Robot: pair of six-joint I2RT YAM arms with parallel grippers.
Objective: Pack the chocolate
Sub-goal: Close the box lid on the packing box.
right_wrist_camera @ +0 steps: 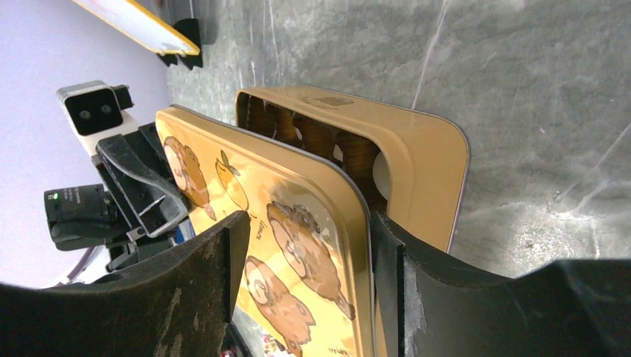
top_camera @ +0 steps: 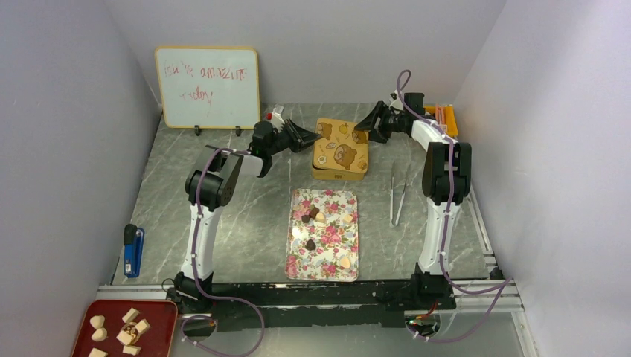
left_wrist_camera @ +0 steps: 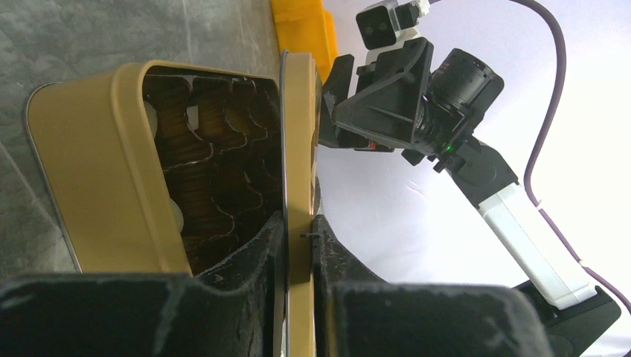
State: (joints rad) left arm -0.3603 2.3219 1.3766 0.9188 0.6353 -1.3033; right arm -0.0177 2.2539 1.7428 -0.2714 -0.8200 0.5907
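The lid (top_camera: 341,145) is held raised off the tin base (left_wrist_camera: 97,186), w/ a gap showing btw. them, prob. so the base is exposed for filling. One rim is pinched by the left tool (left_wrist_camera: 298,230), its fingers pressed tight on the thin metal. At the opp. rim the right tool (right_wrist_camera: 309,219) is set astride the lid, jaws spread wider than the rim; whether its pads touch cannot be told. Two-sided support is judged to be the aim, so the lid is not twisted or dropped when carried off.

Gold fluted paper cups (left_wrist_camera: 216,178) are seen inside the base; pale, rounded sweets are made out at its edge. The chocolate (top_camera: 310,244) is laid loose on the floral tray (top_camera: 298,268), on the bench just on the arms' side of the tin, well within reach. Tweezers (top_camera: 396,197) are left unheld beside the tray, on the right.

Lid print: cartoon bears plus a yellow fruit; a small script is there but too fine to be read. The whiteboard (top_camera: 208,87) is marked w/ red handwriting, not legible. No brand is seen.
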